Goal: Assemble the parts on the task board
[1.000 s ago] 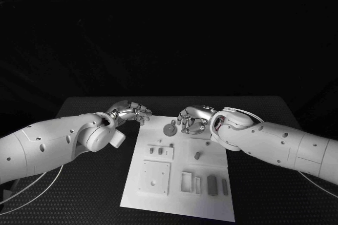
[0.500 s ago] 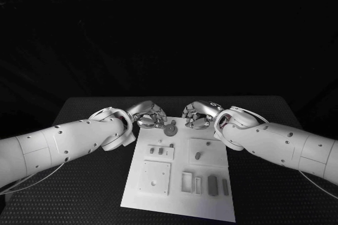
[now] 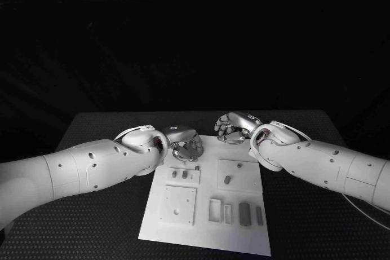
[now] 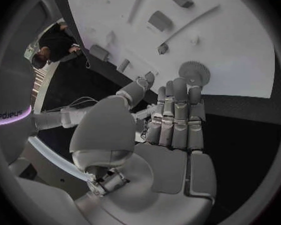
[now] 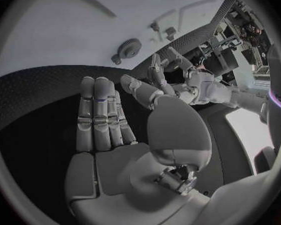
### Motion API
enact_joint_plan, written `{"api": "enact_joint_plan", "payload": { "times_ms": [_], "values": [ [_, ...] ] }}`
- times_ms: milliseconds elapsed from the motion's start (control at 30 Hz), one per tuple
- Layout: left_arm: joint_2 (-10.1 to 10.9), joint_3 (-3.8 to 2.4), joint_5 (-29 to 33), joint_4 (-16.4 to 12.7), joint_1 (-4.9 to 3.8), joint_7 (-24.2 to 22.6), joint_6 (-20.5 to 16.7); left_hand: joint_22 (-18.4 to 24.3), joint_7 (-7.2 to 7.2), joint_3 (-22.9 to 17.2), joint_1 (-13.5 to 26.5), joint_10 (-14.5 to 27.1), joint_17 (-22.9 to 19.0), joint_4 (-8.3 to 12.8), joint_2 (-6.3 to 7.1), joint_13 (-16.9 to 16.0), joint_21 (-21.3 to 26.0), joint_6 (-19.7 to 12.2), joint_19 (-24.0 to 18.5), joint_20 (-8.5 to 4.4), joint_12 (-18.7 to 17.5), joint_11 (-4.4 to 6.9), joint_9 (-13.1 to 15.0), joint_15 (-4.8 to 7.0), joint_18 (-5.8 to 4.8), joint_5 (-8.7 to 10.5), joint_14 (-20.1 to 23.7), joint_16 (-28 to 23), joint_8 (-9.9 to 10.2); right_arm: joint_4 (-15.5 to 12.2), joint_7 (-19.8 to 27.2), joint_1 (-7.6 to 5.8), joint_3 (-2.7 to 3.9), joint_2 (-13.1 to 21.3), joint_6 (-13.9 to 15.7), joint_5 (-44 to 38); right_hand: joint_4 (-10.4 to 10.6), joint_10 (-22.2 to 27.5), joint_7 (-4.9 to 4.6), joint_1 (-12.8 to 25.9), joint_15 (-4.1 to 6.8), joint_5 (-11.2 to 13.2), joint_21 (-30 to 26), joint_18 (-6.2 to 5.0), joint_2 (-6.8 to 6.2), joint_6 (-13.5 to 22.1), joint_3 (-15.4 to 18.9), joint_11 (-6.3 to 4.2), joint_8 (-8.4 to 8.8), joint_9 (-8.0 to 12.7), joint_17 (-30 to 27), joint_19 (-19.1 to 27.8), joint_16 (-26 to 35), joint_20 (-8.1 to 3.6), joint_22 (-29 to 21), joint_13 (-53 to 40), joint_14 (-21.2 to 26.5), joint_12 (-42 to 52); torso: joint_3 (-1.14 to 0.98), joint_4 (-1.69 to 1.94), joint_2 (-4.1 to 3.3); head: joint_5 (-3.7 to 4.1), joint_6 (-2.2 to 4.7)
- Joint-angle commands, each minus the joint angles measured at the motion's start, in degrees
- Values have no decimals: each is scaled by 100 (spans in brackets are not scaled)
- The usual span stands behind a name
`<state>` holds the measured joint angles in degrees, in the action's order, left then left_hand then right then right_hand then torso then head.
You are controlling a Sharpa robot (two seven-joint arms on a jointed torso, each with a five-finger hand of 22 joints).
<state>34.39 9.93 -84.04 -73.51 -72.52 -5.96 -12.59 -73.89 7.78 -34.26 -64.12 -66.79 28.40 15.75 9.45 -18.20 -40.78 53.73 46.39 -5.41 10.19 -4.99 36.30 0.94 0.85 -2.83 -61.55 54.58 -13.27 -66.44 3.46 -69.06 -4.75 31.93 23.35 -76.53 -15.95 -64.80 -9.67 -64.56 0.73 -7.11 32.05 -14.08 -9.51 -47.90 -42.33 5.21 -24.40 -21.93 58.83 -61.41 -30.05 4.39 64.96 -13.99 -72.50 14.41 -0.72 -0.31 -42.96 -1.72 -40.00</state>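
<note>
Since a second ago: left hand (image 3: 185, 142) moved in over the task board's (image 3: 207, 237) far end, now covering the gear (image 4: 194, 73) in head view; right hand (image 3: 231, 127) drawn back off the far edge. Both hands empty, fingers loose — gear lying on board just past left fingertips (image 4: 195, 92). Small grey parts (image 3: 244, 213) seated in near slots.

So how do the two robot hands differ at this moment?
The left robot hand is over the board's far corner, fingertips at the gear; the right robot hand hangs beyond the board's far edge, clear of that gear. Both hold nothing, fingers part curled.
</note>
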Motion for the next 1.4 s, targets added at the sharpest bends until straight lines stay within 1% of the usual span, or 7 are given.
{"api": "enact_joint_plan", "payload": {
  "times_ms": [33,233,400,633,1067,1200,1400],
  "values": [
    [-86,44,-596,38,2,242,384,-10,9,48,27,-41,12,-12,65,13,-9,-34,23,-110,-32,-15,-14,6,81,-8,-5,27,37,16,27,0,13,-5,191,221,9,-7,-17,3,14,-14,14,-92,-19,18,-42,20,20,6,8,-35,29,8,1,-8,-37,-42,6,12,8,12,-11],
    [-201,101,-647,120,46,188,367,-36,-15,45,47,-293,46,-65,70,5,10,120,13,-127,3,54,-19,53,75,-25,49,72,-28,36,-48,-1,24,-9,221,249,53,59,-44,103,-131,-38,-424,-24,-82,108,-181,128,46,30,-167,505,601,203,-176,-23,410,-222,13,13,0,19,0],
    [-260,122,-681,185,55,189,381,-52,-7,20,16,-260,61,-54,56,49,23,108,19,-144,-92,37,-53,48,61,-32,61,96,-3,43,-43,-1,30,7,226,358,100,277,-56,102,-408,-3,-1024,87,-80,266,-296,277,80,57,-669,1152,1340,420,-437,89,940,-485,12,7,4,21,-19],
    [-375,217,-770,341,82,195,417,-72,-10,6,-5,-212,78,-46,45,94,33,130,28,-145,-191,11,-75,31,54,-34,57,129,-1,42,-17,-3,47,12,196,503,147,345,-43,82,-681,-27,-1551,194,-112,395,-224,308,69,92,-1205,1688,1897,590,-591,279,1433,-666,13,22,6,28,-27],
    [-482,230,-785,511,193,189,478,-148,-25,-42,-89,-309,199,-13,-39,132,9,186,92,-170,-285,37,-123,65,58,-54,-28,380,-3,9,-4,-10,65,25,192,564,168,330,-50,80,-709,-34,-1624,201,-111,406,-199,316,58,103,-1294,1737,1947,609,-594,320,1474,-685,8,11,2,39,-46],
    [-508,229,-780,532,225,168,474,-186,-32,-71,-88,-358,249,-23,-84,141,-12,213,128,-186,-318,50,-142,81,57,-237,-31,494,-8,-1,-9,-13,69,27,173,567,172,324,-53,78,-711,-33,-1628,199,-106,405,-197,319,56,104,-1302,1733,1946,610,-592,324,1468,-685,9,12,-3,52,-47],
    [-544,229,-730,545,248,143,442,-201,-34,-67,-46,-395,268,-48,-132,143,-18,224,140,-193,-333,59,-153,89,53,-281,-23,548,-10,-5,-16,-16,78,29,158,567,179,315,-57,75,-711,-34,-1634,195,-99,406,-194,323,53,107,-1316,1725,1945,611,-590,331,1458,-686,8,13,4,85,-68]
  ]
}}
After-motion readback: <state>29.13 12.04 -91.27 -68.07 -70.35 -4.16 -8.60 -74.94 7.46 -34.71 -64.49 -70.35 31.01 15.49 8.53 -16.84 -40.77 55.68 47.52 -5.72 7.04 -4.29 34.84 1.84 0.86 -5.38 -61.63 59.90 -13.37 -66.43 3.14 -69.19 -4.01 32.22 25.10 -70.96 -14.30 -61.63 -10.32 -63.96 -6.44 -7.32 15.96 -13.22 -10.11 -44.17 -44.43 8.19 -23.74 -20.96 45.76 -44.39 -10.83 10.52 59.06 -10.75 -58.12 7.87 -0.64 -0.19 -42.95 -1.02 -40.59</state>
